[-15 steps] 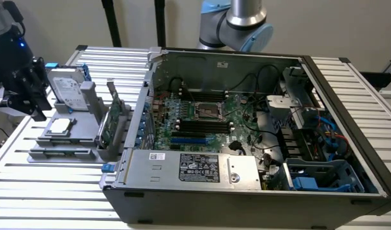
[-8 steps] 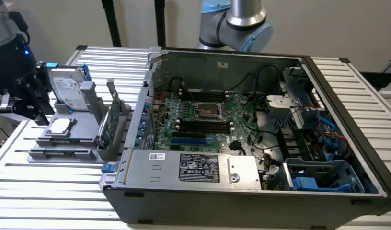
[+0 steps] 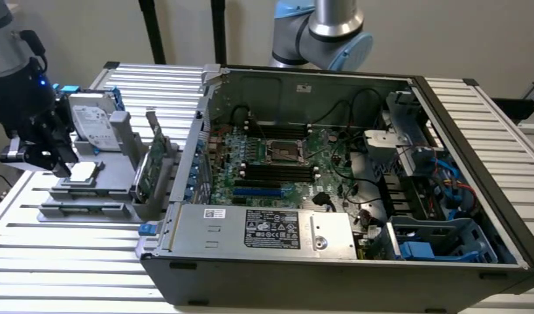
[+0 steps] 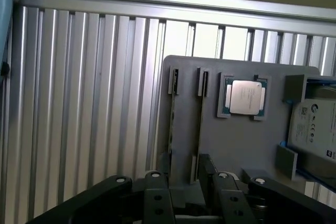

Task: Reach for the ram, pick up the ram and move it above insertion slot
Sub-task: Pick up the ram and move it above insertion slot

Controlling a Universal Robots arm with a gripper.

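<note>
A: Where is the gripper (image 3: pixel 59 167), and what has it got?
B: It hangs at the exterior view's left, above the grey fixture (image 4: pixel 239 150). Its black fingers are partly open and nothing is between them.
A: And the ram (image 4: pixel 171 116)?
B: It stands on its long edge in a narrow slot of that fixture, a thin greenish strip seen edge-on, with small grey clips at its ends keeping it upright. A second thin board (image 4: pixel 199 111) stands parallel just beside it. From this angle I can't be sure which of the two is which. The fingers are near both and touch neither.
A: Why on edge?
B: I'd judge it leaves the top edge and both flat faces free for a pinch from above.
A: What else is there?
B: A square processor (image 4: pixel 244 97) with a dull metal lid lies flat in a shallow pocket. Beside it is the boxy, white-labelled hard drive (image 4: pixel 315 124). The fixture looks like matte plastic, and the table (image 4: pixel 79 108) is shiny ribbed aluminium. The long black memory slots (image 3: pixel 276 173) lie inside the open computer case (image 3: pixel 355 261), in the middle of the exterior view, well apart from the gripper
</note>
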